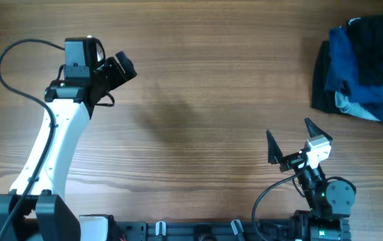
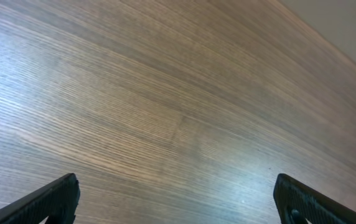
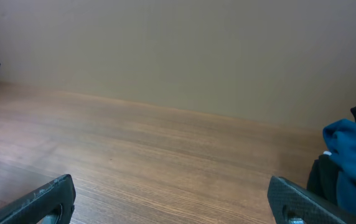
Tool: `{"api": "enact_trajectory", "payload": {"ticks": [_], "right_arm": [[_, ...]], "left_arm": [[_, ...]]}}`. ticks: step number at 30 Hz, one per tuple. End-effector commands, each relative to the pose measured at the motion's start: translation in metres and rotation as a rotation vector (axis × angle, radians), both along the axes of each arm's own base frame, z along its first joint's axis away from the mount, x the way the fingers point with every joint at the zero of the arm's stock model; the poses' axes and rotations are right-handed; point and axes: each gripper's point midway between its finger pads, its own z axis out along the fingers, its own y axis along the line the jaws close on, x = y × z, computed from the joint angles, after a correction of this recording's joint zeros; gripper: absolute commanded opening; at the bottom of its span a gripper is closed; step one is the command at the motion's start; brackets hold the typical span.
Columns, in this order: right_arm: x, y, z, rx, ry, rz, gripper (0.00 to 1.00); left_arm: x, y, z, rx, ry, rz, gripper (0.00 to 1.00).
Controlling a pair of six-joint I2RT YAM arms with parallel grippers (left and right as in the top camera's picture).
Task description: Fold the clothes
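The left gripper, black and two-fingered, hangs over the far-left part of the brown wood-grain table with its jaws spread wide and nothing between them. Near the front edge, right of centre, the right gripper is likewise splayed and empty, and it points toward the far side.

At the far right the plain black soft-fabric garment lies crumpled in a heap with bright blue garments on top of it. Only its dark left margin and top show.

Folding has not begun, and the step in hand looks like fetching. The next move probably calls for the right arm to reach that exposed black edge and draw it clear of the blue cloth.

The heap runs past the frame's right side, so its far limit is hidden. The wood between the arms offers broad room for spreading.
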Motion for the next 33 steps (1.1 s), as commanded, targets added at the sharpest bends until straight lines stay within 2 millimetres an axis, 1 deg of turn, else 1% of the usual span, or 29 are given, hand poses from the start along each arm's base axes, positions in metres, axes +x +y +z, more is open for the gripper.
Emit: {"api": "enact_trajectory", "payload": {"ticks": [1,4,8,9,12,14,16,19,23,26,29,33], "right_arm": [[0.001,-0.002,0.001,0.011,-0.002,-0.015,1.0],[0.001,-0.002,0.001,0.011,-0.002,-0.015,1.0],[0.001,-0.002,0.001,0.011,-0.002,-0.015,1.0],[0.001,-0.002,0.001,0.011,-0.002,-0.015,1.0],[0.001,-0.002,0.001,0.011,-0.002,-0.015,1.0],[0.001,-0.002,0.001,0.011,-0.002,-0.015,1.0],[0.001,-0.002,0.001,0.011,-0.002,-0.015,1.0],[0.001,-0.002,0.001,0.011,-0.002,-0.015,1.0],[0.001,-0.002,0.001,0.011,-0.002,-0.015,1.0],[0.001,-0.002,0.001,0.011,-0.002,-0.015,1.0],[0.001,-0.002,0.001,0.011,-0.002,-0.015,1.0],[0.001,-0.002,0.001,0.011,-0.002,-0.015,1.0]], "left_arm": [[-0.003,0.006,0.011,0.008,-0.096,0.023,1.0],[-0.008,0.006,0.02,0.006,-0.228,0.022,1.0],[-0.035,0.007,0.022,0.012,-0.396,0.012,1.0],[-0.048,0.007,0.023,0.038,-0.453,-0.015,1.0],[-0.075,0.006,0.027,0.088,-0.564,-0.061,1.0],[-0.097,0.007,0.028,0.103,-0.631,-0.065,1.0],[-0.114,0.008,0.026,0.118,-0.681,-0.068,1.0],[-0.134,0.012,0.021,0.122,-0.755,-0.053,1.0],[-0.149,0.01,0.013,0.112,-0.823,-0.069,1.0],[-0.154,0.01,0.009,0.113,-0.854,-0.067,1.0],[-0.158,0.01,0.001,0.112,-0.825,-0.068,1.0],[-0.162,0.011,-0.015,0.11,-0.76,-0.068,1.0]]}}
